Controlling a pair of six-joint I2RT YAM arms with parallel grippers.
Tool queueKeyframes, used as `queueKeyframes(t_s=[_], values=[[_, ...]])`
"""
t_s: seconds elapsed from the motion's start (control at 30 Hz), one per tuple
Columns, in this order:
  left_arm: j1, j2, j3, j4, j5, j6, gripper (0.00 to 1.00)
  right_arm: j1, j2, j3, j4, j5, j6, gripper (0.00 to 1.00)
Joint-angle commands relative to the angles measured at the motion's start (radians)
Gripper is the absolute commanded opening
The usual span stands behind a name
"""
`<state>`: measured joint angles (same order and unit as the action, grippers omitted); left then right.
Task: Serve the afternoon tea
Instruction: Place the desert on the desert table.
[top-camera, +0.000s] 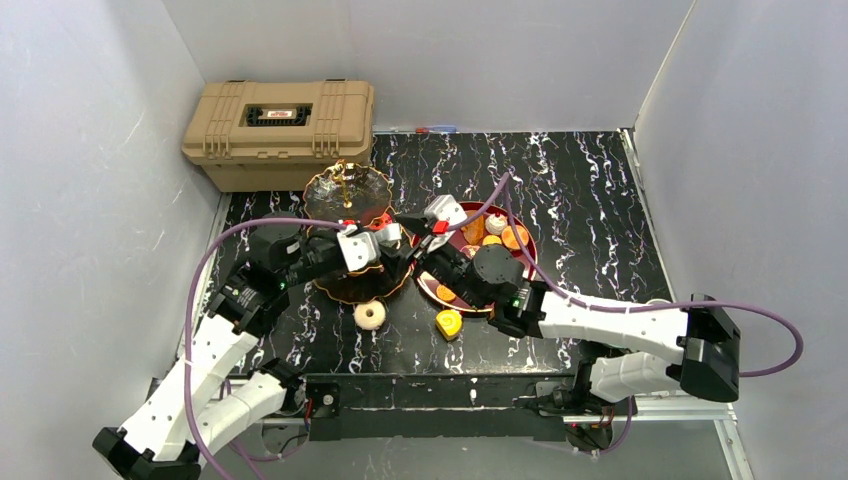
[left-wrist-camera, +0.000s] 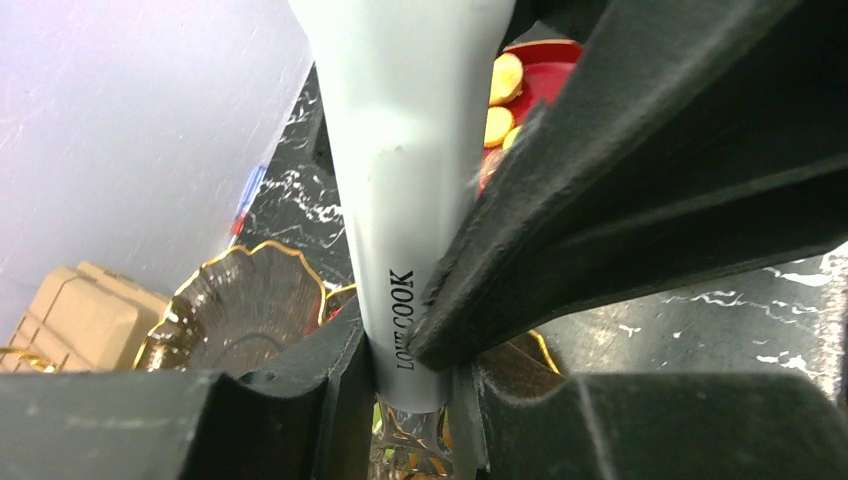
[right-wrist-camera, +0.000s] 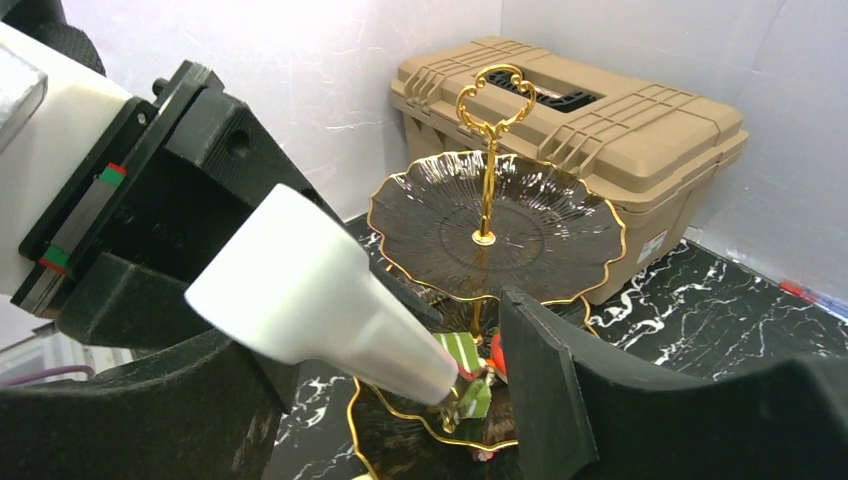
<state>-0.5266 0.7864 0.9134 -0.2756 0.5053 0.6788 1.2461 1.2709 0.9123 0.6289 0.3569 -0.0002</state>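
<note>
nearest me, a donut (top-camera: 370, 315) and a yellow sweet (top-camera: 449, 323) lie on the table (top-camera: 600, 200). my left gripper (left-wrist-camera: 405, 365) is clamped on a white tapered tool (right-wrist-camera: 330, 300) that slants down, its narrow tip at a green sweet (right-wrist-camera: 462, 352) on a lower tier of the stand (right-wrist-camera: 560, 225). my right gripper (right-wrist-camera: 400, 410) has its jaws apart. the stand's gold post is upright, in front of the tan case (top-camera: 280, 120).

Your left-wrist view cuts the tool (left-wrist-camera: 400, 150) off at 12 o'clock; from above, the left gripper (top-camera: 395, 248) covers much of the stand's (top-camera: 338, 195) lower tiers.
</note>
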Motion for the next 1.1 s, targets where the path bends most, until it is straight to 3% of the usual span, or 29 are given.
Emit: queueKeyframes(t_s=[0.0, 0.13, 0.23, 0.4, 0.6, 0.93, 1.07], values=[[-0.041, -0.019, 0.032, 0.052, 0.075, -0.043, 0.06, 0.007, -0.038, 0.018, 0.002, 0.03, 0.058, 0.75], [-0.064, -0.012, 0.028, 0.072, 0.043, -0.049, 0.05, 0.012, -0.046, 0.013, -0.002, 0.042, 0.061, 0.63], [-0.065, 0.011, 0.048, 0.074, 0.008, -0.098, 0.03, 0.013, -0.065, 0.006, -0.024, 0.025, 0.048, 0.62], [-0.065, 0.034, 0.085, 0.059, -0.029, -0.139, 0.0, 0.013, -0.148, 0.024, -0.193, -0.037, 0.026, 0.7], [-0.066, 0.068, 0.132, 0.058, -0.011, -0.195, 0.0, 0.013, -0.251, 0.003, -0.329, 0.029, 0.006, 0.78], [-0.159, 0.109, 0.162, 0.036, -0.077, -0.203, 0.0, 0.013, -0.174, 0.092, -0.352, 0.131, -0.063, 0.64], [-0.189, 0.125, 0.162, 0.033, -0.112, -0.206, 0.0, 0.015, -0.168, 0.098, -0.326, 0.238, -0.078, 0.5]])
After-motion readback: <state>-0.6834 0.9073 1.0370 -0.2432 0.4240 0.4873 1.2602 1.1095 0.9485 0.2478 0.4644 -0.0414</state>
